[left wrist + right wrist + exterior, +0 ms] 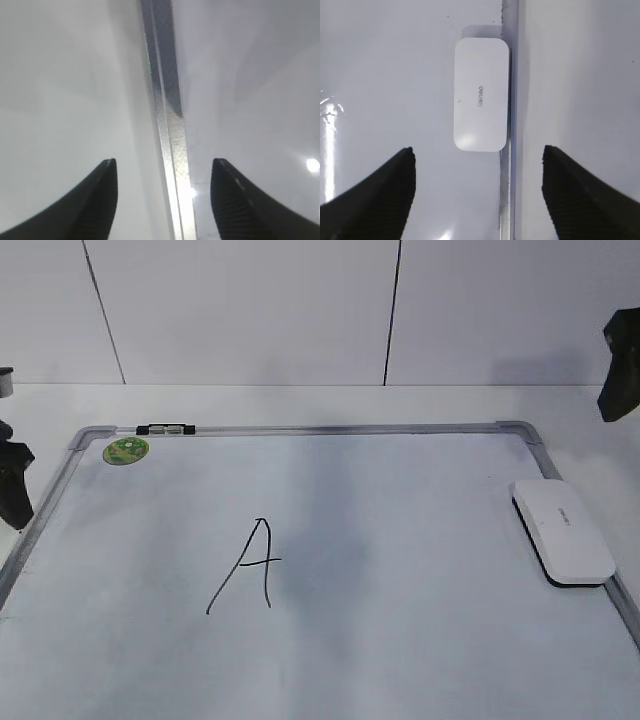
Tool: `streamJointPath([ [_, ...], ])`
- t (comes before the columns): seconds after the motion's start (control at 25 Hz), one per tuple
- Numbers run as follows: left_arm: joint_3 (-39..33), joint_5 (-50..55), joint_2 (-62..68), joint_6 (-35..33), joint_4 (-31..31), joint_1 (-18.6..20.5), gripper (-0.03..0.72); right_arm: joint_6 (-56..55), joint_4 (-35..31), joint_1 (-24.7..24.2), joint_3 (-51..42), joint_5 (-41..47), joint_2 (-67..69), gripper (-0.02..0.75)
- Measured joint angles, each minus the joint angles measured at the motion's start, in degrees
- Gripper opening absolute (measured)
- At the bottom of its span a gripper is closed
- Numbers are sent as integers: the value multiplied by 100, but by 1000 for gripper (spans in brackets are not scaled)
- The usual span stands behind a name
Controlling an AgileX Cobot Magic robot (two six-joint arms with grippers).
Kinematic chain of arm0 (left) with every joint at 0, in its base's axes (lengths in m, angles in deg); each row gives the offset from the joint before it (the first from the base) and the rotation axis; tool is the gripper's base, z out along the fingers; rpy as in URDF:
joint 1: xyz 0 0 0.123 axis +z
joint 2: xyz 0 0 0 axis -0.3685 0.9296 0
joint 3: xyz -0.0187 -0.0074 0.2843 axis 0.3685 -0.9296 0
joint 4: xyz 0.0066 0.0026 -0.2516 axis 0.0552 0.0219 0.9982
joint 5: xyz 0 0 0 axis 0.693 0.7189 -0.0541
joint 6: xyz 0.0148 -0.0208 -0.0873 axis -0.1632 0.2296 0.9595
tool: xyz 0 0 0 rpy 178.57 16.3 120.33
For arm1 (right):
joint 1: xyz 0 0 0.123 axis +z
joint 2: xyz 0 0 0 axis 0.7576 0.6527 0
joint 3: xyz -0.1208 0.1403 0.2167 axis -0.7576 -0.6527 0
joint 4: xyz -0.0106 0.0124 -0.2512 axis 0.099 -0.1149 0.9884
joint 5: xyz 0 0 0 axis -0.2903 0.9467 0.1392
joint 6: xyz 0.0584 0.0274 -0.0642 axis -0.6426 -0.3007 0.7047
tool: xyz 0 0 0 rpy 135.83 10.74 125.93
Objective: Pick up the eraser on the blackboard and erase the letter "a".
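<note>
The eraser [481, 94], likely a light, rigid, smooth block best pinched across its long sides, lies against the whiteboard's [330, 429] right frame beneath the released, empty right end effector [479, 185].

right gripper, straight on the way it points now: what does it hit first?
Likely the white rounded plastic eraser or the grey metal frame beside it. The right gripper is open, pointing down at the whiteboard's right edge; depth is unclear.
</note>
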Motion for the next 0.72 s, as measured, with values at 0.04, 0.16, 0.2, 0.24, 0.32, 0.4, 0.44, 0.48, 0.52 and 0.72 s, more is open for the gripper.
streamJointPath([
  [0.04, 154, 270, 0, 40, 29, 0, 445, 56, -81, 0, 0, 36, -42, 601],
  [0.16, 475, 842, -290, 151, 205, 0, 446, 153, -182, 0, 0, 91, -211, 598],
  [0.2, 506, 950, -456, 163, 244, 0, 446, 162, -191, 0, -11, 91, -297, 598],
  [0.24, 519, 1008, -693, 163, 289, -11, 446, 175, -194, 0, -39, 91, -387, 597],
  [0.32, 528, 1107, -1226, 194, 311, -50, 446, 175, -219, 0, -143, 91, -660, 596],
  [0.4, 528, 1161, -1723, 273, 324, -95, 446, 186, -224, 0, -357, 93, -961, 596],
  [0.44, 528, 1193, -1984, 314, 324, -142, 446, 186, -224, 0, -475, 103, -1132, 596],
  [0.48, 528, 1231, -2194, 356, 334, -203, 446, 186, -224, 0, -633, 114, -1302, 596],
  [0.52, 528, 1247, -2442, 399, 334, -254, 446, 186, -224, 0, -803, 114, -1440, 595],
  [0.72, 248, 1345, -3660, 689, 367, -571, 446, 195, -234, 0, -1591, 138, -2309, 594],
])
